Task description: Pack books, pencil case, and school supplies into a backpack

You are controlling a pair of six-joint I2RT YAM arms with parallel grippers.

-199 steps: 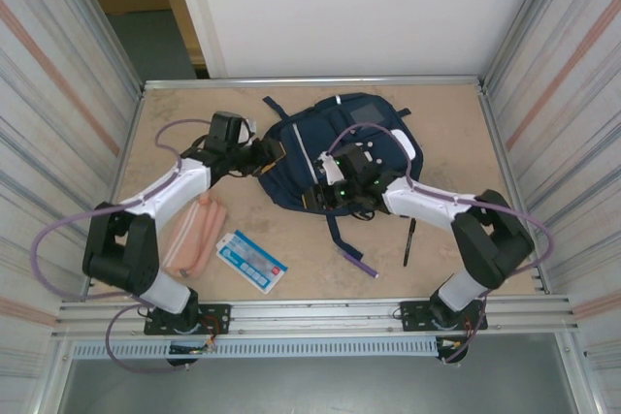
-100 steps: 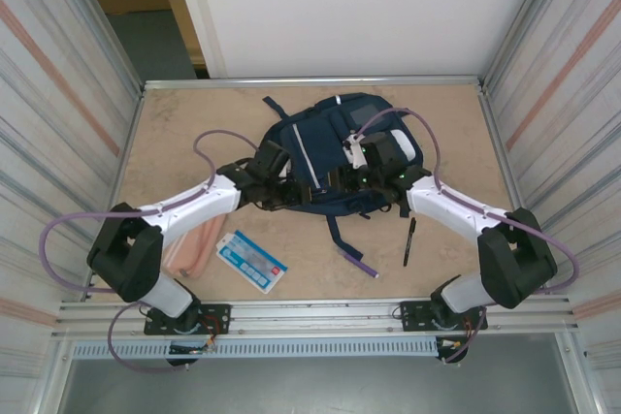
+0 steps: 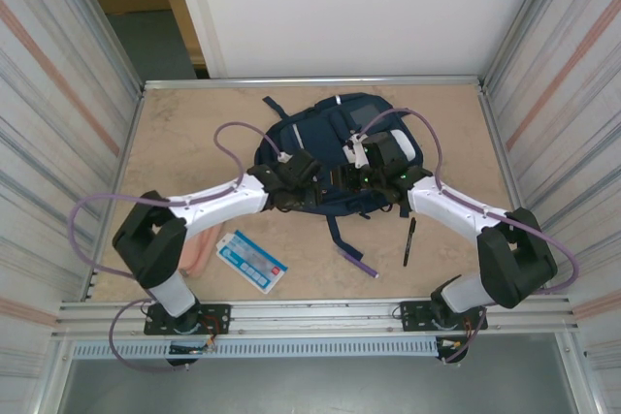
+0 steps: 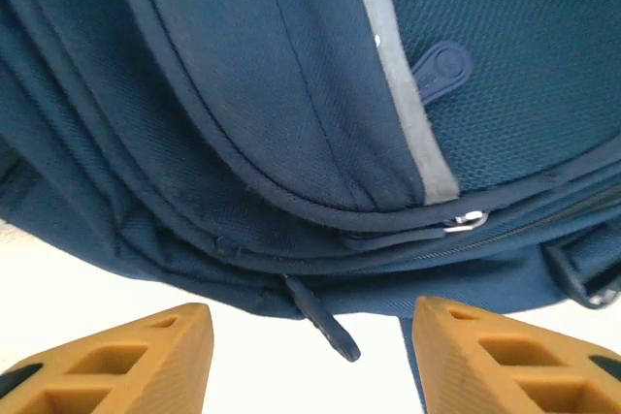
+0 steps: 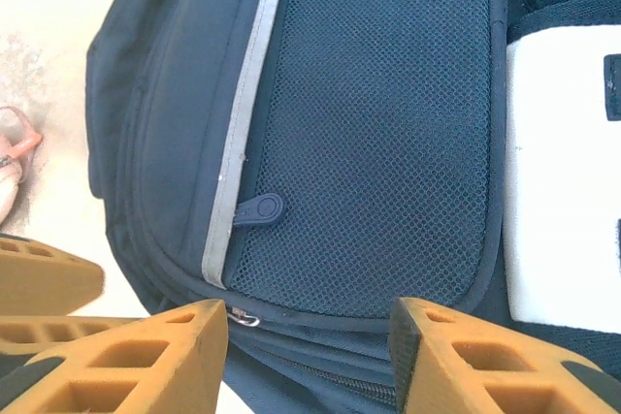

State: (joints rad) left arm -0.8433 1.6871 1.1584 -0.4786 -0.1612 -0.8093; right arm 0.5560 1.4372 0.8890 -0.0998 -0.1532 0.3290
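Note:
The navy backpack (image 3: 342, 133) lies flat at the table's middle back. My left gripper (image 3: 312, 193) is at its near edge, open; in the left wrist view a dark zipper pull (image 4: 325, 322) hangs loose between the orange fingertips (image 4: 146, 356) of that gripper (image 4: 310, 361). My right gripper (image 3: 363, 183) hovers just right of it, open over the mesh front pocket (image 5: 388, 123), with nothing held in it (image 5: 309, 346). The light-blue-and-white booklet (image 3: 251, 261), pink pencil case (image 3: 199, 244), purple pen (image 3: 357, 263) and black pen (image 3: 409, 241) lie on the table.
A backpack strap (image 3: 333, 230) trails toward the near edge between booklet and pens. The left arm crosses above the pencil case. Metal walls close in left and right, and a rail (image 3: 310, 312) runs along the near edge.
My left gripper has slid right along the backpack's near edge, close to the right gripper, and its jaws have widened. The right gripper shifted right, then held still.

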